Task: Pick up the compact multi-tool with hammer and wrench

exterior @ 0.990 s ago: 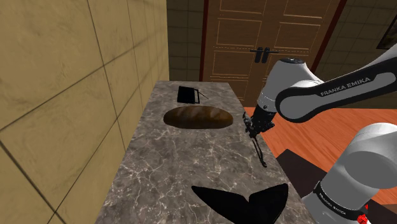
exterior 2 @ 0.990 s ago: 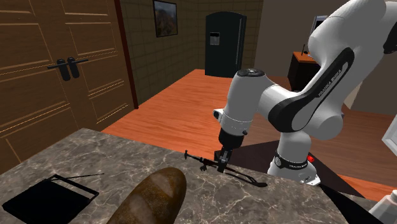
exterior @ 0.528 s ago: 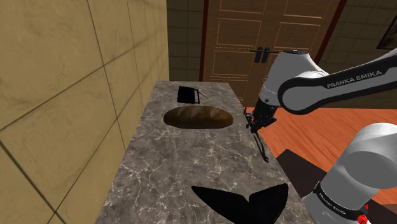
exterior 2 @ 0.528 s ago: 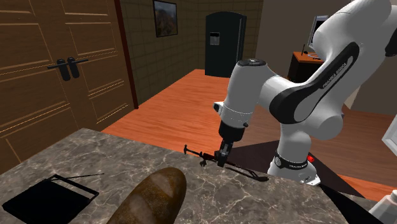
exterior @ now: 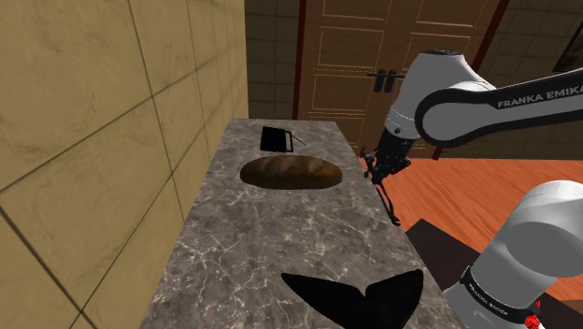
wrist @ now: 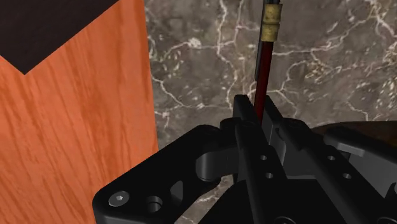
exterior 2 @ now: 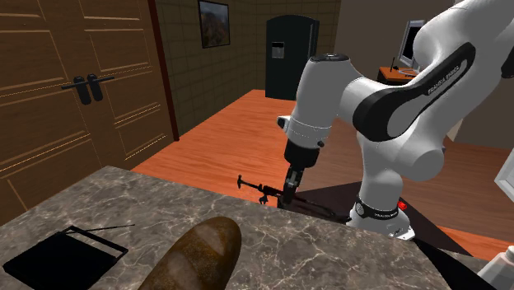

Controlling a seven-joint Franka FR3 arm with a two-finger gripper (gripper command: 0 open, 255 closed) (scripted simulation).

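We see the multi-tool as a long, thin, dark thing. Its shaft is deep red near the gripper, with a pale tan band further along. In the second exterior view a small cross-piece head stands at its far end. The black fingers are closed on the shaft around its middle, clasping it between them. The tool hangs nearly level just above the marble counter, over the counter's edge that borders the orange floor.
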